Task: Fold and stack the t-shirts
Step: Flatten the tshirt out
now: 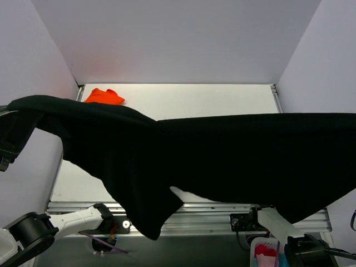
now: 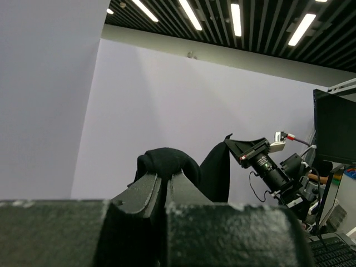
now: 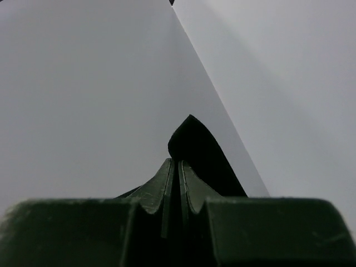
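Note:
The black t-shirt hangs in the air, stretched wide across the top view above the table, its lower edge drooping toward the near rail. My left gripper is shut on a bunched corner of the black t-shirt, and its dark wrist shows at the far left. My right gripper is shut on another edge of the black t-shirt; it lies beyond the right edge of the top view. The orange t-shirt lies crumpled at the table's back left corner, apart from both grippers.
White table with pale walls on three sides. A metal rail runs along the near edge by the arm bases. A bin with red and blue items sits at the bottom right. A monitor stands outside.

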### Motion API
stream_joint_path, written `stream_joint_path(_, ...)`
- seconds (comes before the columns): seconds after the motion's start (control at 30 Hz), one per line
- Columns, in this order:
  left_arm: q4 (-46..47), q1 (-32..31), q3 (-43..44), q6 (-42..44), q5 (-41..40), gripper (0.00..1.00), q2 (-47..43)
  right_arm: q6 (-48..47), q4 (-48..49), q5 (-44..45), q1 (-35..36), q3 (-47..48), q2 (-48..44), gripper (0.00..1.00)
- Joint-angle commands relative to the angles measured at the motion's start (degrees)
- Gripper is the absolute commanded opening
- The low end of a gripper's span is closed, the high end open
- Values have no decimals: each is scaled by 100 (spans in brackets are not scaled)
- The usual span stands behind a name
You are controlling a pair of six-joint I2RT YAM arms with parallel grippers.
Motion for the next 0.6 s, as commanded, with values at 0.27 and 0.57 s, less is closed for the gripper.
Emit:
stream_joint_path(0.27,380,104,-1104,1110,-1339,2,793,-71,719,885,114,-1707,509,0)
stream_joint_path(0.57,2539,2781,-5208,-93,441,2,932,-177,2218,1298,114,-4897,572,0)
